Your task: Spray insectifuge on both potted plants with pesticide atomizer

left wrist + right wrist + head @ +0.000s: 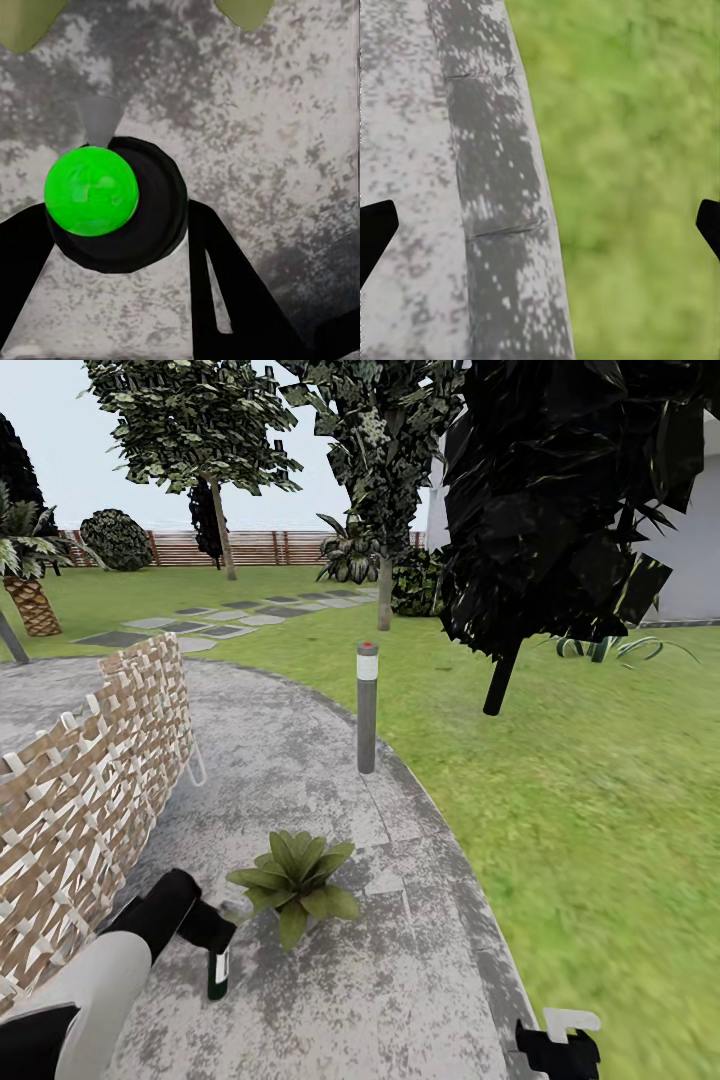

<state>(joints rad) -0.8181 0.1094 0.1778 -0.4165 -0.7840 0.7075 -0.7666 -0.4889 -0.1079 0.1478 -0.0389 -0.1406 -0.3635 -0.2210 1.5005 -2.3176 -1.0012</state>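
Dark green pesticide atomizer [217,972] upright beside 1 low potted plant [295,882] on grey patio [400,980].

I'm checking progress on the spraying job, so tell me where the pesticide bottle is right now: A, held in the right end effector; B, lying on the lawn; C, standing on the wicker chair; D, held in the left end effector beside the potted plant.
D: the pesticide atomizer hangs in the left end effector, just beside the potted plant on the stone patio.

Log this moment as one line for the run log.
left gripper: holding atomizer upright | potted plant: beside it on patio | right gripper: open, empty
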